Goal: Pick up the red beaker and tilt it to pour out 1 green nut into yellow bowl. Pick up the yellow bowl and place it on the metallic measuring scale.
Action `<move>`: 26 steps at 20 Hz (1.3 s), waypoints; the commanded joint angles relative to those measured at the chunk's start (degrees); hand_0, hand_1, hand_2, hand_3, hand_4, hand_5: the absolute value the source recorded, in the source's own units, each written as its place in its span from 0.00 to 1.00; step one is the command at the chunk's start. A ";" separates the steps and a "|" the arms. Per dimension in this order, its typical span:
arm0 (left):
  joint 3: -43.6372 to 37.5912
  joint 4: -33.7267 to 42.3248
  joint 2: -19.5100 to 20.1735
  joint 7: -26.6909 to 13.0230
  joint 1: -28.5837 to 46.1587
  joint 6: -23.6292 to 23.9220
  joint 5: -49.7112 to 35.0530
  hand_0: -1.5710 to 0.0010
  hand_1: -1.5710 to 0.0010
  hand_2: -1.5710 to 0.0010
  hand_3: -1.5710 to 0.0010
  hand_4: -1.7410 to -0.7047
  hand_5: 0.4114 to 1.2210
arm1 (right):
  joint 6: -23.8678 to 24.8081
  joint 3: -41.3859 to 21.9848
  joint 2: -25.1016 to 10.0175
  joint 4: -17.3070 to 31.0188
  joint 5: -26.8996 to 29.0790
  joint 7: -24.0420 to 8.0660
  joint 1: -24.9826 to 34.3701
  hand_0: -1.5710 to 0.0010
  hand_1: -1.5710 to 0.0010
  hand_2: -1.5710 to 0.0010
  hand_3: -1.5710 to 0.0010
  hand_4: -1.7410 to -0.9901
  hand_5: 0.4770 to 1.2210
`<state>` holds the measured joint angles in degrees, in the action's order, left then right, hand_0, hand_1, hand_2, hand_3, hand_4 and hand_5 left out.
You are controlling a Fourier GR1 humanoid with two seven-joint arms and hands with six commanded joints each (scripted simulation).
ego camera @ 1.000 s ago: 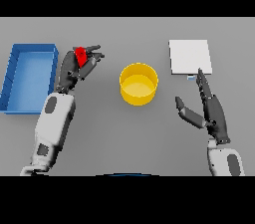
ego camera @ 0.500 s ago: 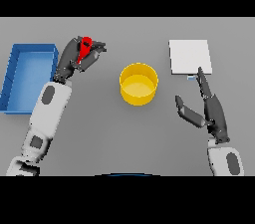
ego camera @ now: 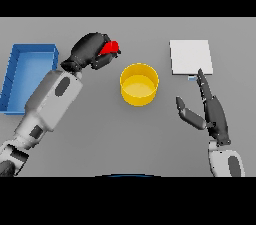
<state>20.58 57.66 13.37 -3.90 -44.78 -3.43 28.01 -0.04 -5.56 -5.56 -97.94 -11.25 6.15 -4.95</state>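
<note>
Left hand has its fingers wrapped round the red beaker, lifted off the surface; yellow bowl sits down-right of them, not underneath. Risk: tilting now drops the nut short. Right hand idle, fingers straight, below the scale.

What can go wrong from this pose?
1. The left hand holds the red beaker up and to the left of the yellow bowl, not over it. Tilting from here would likely drop the nut on the table.
2. Most of the beaker is hidden inside the fingers, so its tilt and the nut cannot be checked.
3. The right hand rests open just below the measuring scale and is well clear of the bowl.
</note>
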 commanded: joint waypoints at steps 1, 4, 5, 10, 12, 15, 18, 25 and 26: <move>2.12 -0.64 0.23 -0.82 -1.25 -0.57 2.19 0.00 0.00 0.00 0.00 0.00 0.93 | -0.14 -0.03 0.29 -0.29 0.42 -0.71 -0.02 1.00 1.00 1.00 1.00 0.75 0.26; 8.43 -2.49 1.28 -2.57 -5.06 -3.03 8.45 0.00 0.00 0.00 0.00 0.00 0.96 | -0.39 0.15 0.10 -0.40 0.74 -1.72 0.59 1.00 1.00 1.00 1.00 0.74 0.27; 10.23 -3.16 1.46 -2.89 -5.85 -4.07 9.92 0.00 0.00 0.00 0.00 0.00 0.97 | -0.32 0.51 -0.07 -0.42 1.01 -1.65 0.75 1.00 1.00 1.00 1.00 0.74 0.27; 18.09 -7.07 2.47 -1.35 -12.57 -10.48 18.54 0.00 0.00 0.00 0.13 0.03 0.99 | -0.40 0.95 1.08 1.19 2.30 -2.01 0.34 1.00 1.00 1.00 1.00 0.73 0.25; 20.58 -9.00 1.66 -0.28 -14.99 -12.57 21.05 0.00 0.00 0.00 0.15 0.02 0.99 | -1.07 0.99 1.22 0.62 3.33 -1.96 -0.13 1.00 1.00 1.00 1.00 0.72 0.23; 23.95 -10.66 1.32 3.35 -17.66 -14.36 24.14 0.00 0.00 0.00 0.11 0.02 1.00 | -0.08 0.91 1.76 0.26 2.73 -1.57 -0.16 1.00 1.00 1.00 1.00 0.69 0.20; 27.35 -12.53 0.56 6.17 -20.04 -14.89 27.43 0.00 0.00 0.00 0.06 0.01 1.00 | 0.94 0.60 1.93 0.95 1.19 -0.76 0.21 1.00 1.00 1.00 1.00 0.70 0.17; 35.72 -15.89 0.27 11.32 -25.47 -14.25 36.25 0.00 0.00 0.00 0.01 0.00 1.00 | 1.63 0.66 2.17 1.18 0.70 0.14 0.25 1.00 1.00 1.00 1.00 0.78 0.12; 36.72 -16.25 0.48 11.80 -26.11 -14.01 37.37 0.00 0.00 0.00 0.01 0.00 1.00 | 1.72 0.88 2.27 1.41 0.97 -0.01 0.54 1.00 1.00 1.00 1.00 0.79 0.12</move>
<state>57.30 41.41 13.86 7.89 -70.90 -17.48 65.39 1.69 -4.67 -3.29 -96.54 -10.28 6.10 -4.40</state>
